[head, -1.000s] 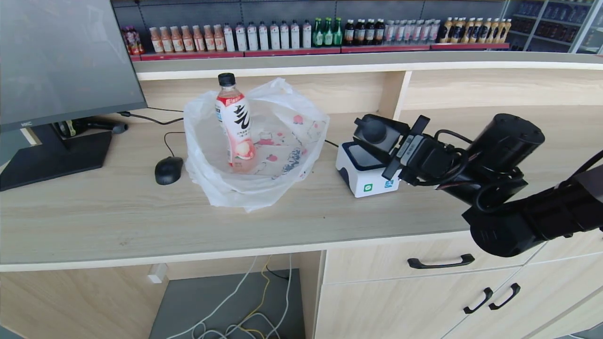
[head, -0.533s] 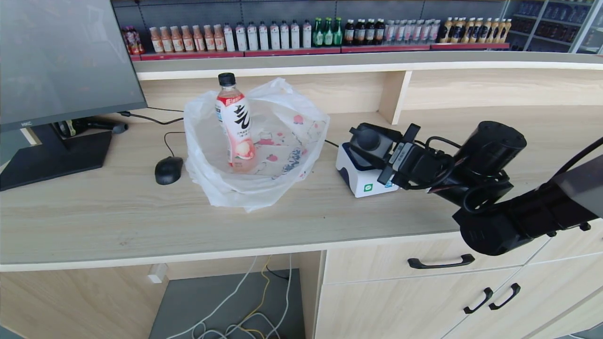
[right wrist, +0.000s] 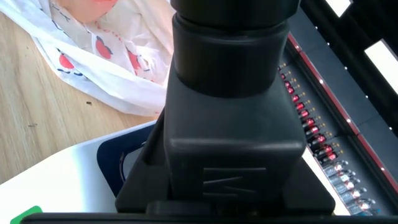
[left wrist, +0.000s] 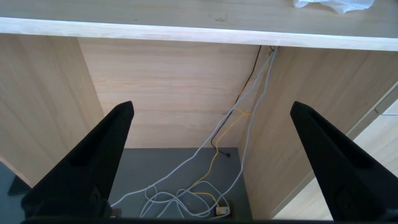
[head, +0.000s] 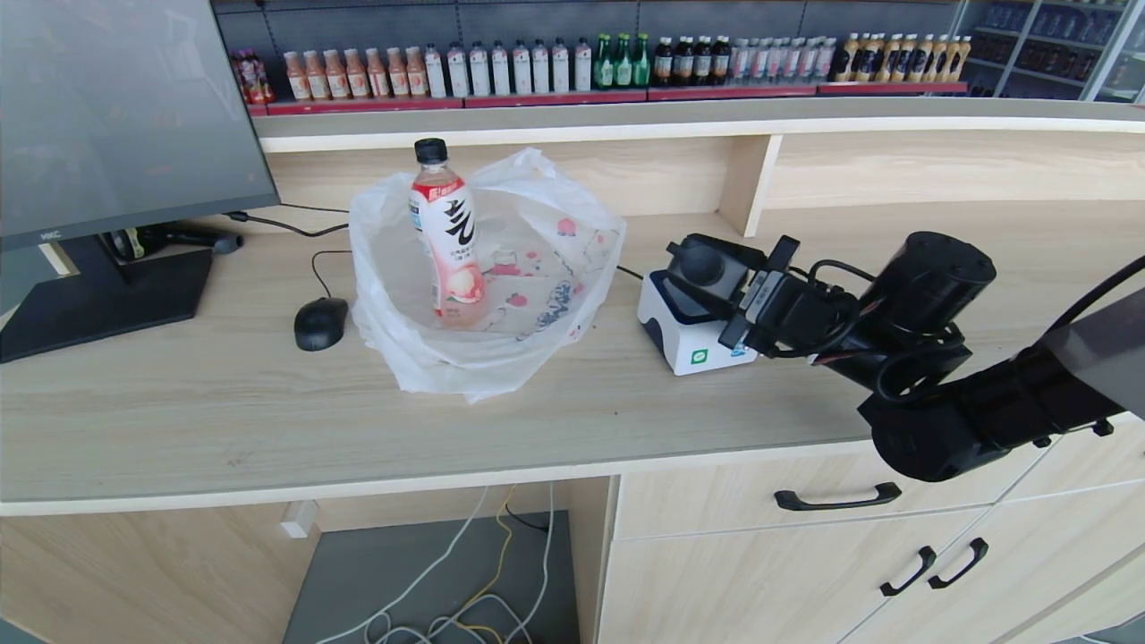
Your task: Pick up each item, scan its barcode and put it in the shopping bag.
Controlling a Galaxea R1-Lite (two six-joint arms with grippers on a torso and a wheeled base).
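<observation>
A pink drink bottle (head: 447, 241) with a black cap stands upright inside the open white shopping bag (head: 555, 259) on the counter. To the right of the bag, my right gripper (head: 747, 291) is shut on a black bottle, held low over the white barcode scanner. In the right wrist view the black bottle sits close up, with the scanner (right wrist: 68, 180) and the bag (right wrist: 106, 68) beyond it. My left gripper (left wrist: 211, 107) hangs open in front of the counter edge, with nothing between its fingers.
A monitor (head: 116, 107) stands at the far left, with a black mouse (head: 320, 323) and its cable beside the bag. A wooden divider (head: 747, 179) rises behind the white scanner. Drawers with black handles (head: 836, 498) sit below my right arm. Loose cables (left wrist: 205, 180) lie under the counter.
My right arm came down and slightly left, bringing the black bottle down to the white scanner. It has barely moved in the last half second. The pink bottle and bag stayed put.
</observation>
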